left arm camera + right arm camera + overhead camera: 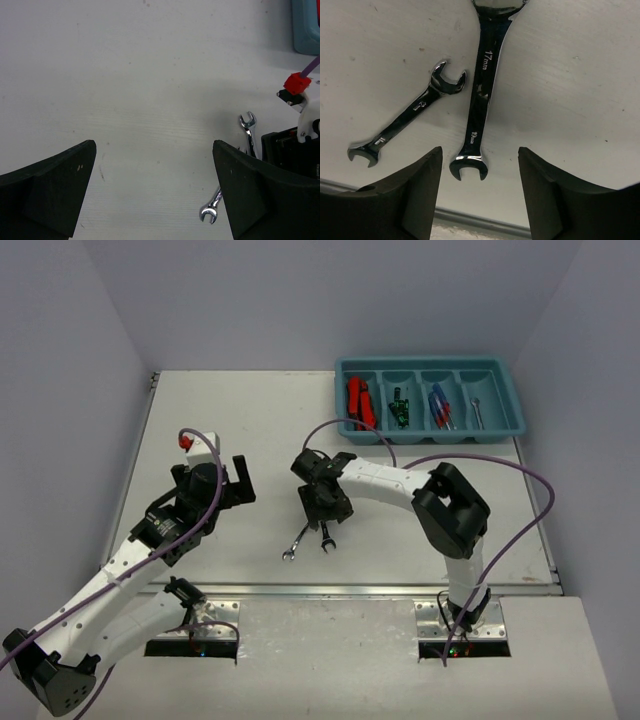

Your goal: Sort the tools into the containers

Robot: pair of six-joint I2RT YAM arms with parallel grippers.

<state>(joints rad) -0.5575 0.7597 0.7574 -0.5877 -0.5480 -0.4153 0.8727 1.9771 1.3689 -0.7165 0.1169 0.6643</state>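
Two silver open-end wrenches lie on the table near the front edge: a longer one [482, 95] [326, 537] and a shorter one [410, 120] [296, 542] to its left. My right gripper [480, 187] [322, 518] is open and hangs low over them, with the near end of the longer wrench between its fingers, untouched. My left gripper [155, 195] [218, 468] is open and empty, to the left of the wrenches [211, 207]. The teal tray [520, 410] at the back right holds red knives [358, 400], green-black screwdrivers [401, 405], blue screwdrivers [440, 407] and one wrench [477, 412], each kind in its own compartment.
The table's front edge [480, 222] runs just past the right fingertips. A purple cable [500, 465] loops over the right arm. The left wrist view shows the right gripper's body [295, 150] and the tray's corner [307, 27].
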